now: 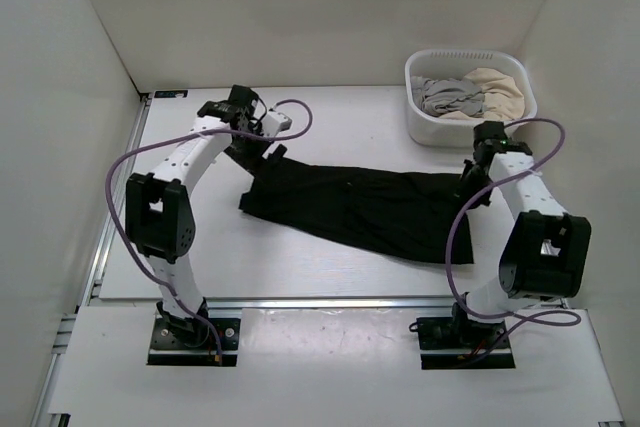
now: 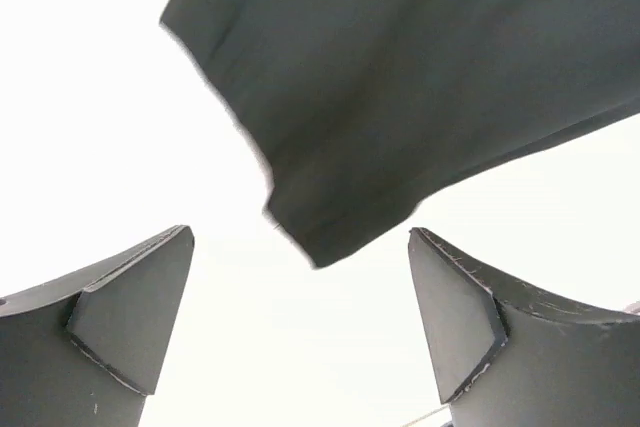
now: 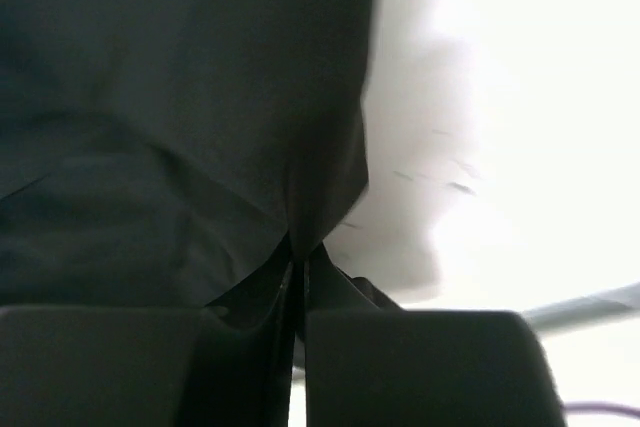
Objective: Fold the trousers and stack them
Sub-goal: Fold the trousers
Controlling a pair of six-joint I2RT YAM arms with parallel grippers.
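The trousers (image 1: 350, 209) are plain black, with no pattern. The table (image 1: 330, 127) is white, and so is the basket (image 1: 420, 129). In it lie a grey cloth (image 1: 447, 97) and a cloth (image 1: 500, 92) that looks cream, maybe pale tan. The left arm (image 1: 190, 162) and right arm (image 1: 530, 197) are white with black parts. Their cables (image 1: 112, 182) are purple.

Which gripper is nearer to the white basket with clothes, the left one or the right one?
The right. The right gripper, shut on the trousers, is just on the near side of the basket. The left gripper, open over the trousers' other end, is far to its left.
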